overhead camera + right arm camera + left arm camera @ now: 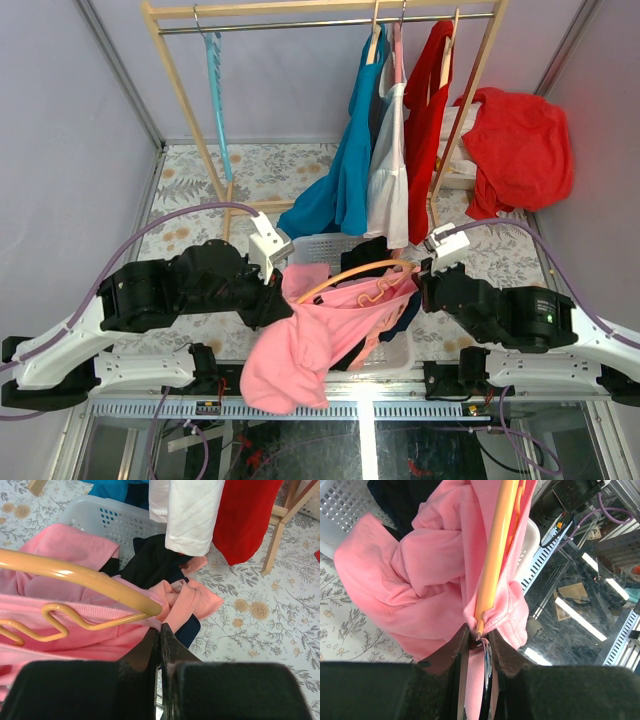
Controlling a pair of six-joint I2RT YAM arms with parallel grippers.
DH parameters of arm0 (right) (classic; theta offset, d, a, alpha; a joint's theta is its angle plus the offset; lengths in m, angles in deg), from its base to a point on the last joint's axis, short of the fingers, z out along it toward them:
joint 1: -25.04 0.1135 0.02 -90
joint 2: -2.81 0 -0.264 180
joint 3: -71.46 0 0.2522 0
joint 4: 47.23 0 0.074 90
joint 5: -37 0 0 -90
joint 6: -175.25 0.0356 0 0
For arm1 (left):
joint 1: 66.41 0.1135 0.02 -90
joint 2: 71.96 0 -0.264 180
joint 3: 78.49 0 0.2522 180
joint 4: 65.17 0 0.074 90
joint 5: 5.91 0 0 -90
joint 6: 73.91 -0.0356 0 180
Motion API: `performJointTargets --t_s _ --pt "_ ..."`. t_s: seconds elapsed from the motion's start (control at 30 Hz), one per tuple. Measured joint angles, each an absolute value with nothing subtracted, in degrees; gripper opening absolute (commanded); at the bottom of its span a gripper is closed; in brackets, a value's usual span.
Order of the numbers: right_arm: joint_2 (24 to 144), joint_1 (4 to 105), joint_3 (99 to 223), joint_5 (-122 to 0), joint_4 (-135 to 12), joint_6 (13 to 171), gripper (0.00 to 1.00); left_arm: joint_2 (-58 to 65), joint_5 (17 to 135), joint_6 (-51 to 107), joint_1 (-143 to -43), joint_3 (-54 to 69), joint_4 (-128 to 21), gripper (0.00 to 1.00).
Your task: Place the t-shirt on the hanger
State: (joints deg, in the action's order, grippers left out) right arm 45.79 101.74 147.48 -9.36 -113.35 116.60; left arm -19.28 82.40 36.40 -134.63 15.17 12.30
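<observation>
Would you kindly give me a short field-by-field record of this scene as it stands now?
t-shirt: pink, bunched, hanging between the two grippers
hanger: orange, spanning between the grippers along the t-shirt's top edge
left gripper: shut on the t-shirt at one hanger tip
right gripper: shut, apparently pinching the t-shirt just below the other hanger tip
basket: white, behind the t-shirt, dark clothing inside
rack: carries a blue shirt, a white garment, a red garment and a bare teal hanger
</observation>
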Motion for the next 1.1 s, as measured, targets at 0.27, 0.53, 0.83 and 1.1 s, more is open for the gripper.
performJointTargets --t_s 0.27,0.53,0.83,1.1 --pt "45.95 101.77 147.64 -8.94 -114.05 117.19 0.00 -19.10 82.59 36.86 -134.90 15.17 12.36 0.00" --pt "49.36 101.77 149.08 -6.12 -117.74 117.54 0.00 -17.09 82.59 37.06 -135.07 15.17 12.62 0.00" --pt "48.55 101.81 149.14 -3.04 -119.38 119.51 0.00 -15.54 82.48 37.08 -135.27 14.44 12.36 0.00" --pt "42.10 101.81 149.12 -4.53 -117.41 114.42 0.00 -14.05 81.39 37.04 -135.44 13.24 11.55 0.00"
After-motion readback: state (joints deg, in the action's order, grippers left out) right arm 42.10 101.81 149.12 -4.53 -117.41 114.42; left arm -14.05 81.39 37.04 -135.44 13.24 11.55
